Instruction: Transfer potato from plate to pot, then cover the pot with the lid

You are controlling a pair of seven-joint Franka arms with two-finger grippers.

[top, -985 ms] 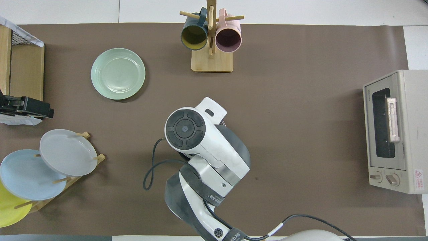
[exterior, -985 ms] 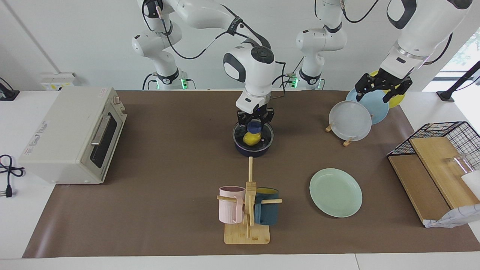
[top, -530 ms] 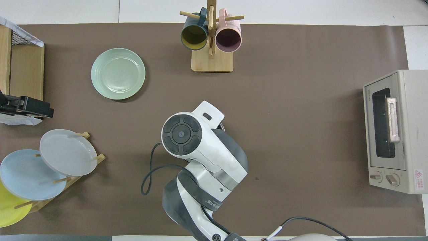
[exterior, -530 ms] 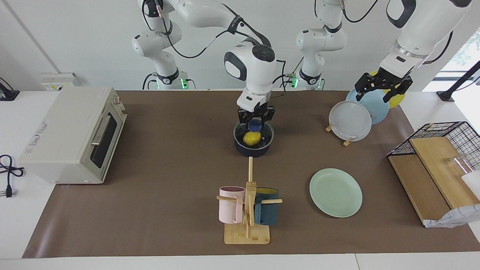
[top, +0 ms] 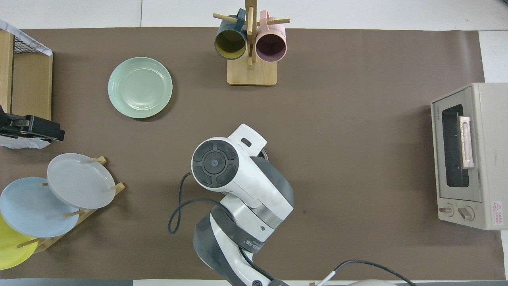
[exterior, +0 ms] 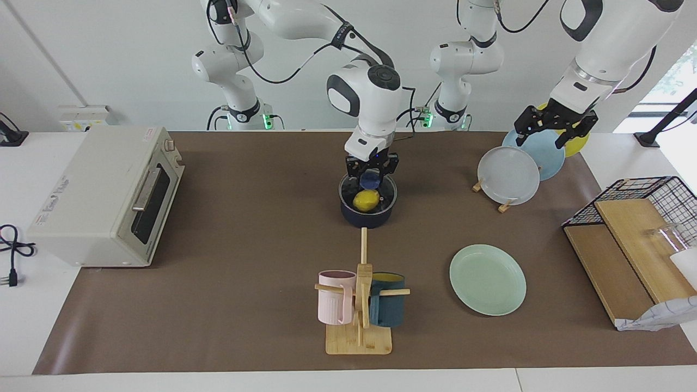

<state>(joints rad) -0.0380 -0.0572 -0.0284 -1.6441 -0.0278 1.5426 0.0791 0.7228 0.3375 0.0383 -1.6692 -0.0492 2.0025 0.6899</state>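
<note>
A brown mat covers the worktop (exterior: 245, 326) before a white wall. The plate (exterior: 487, 279), farther from the robots than the pot, lies bare. The potato (exterior: 366, 200) sits inside the pot (exterior: 368, 209), so the transfer is done. The right end effector (exterior: 371, 175) grips the knob of the lid (exterior: 368, 188), at the pot's rim; seating and release seemingly remain. The left end effector (exterior: 549, 132) waits, spread wide, over the rack plates (exterior: 507, 175).
</note>
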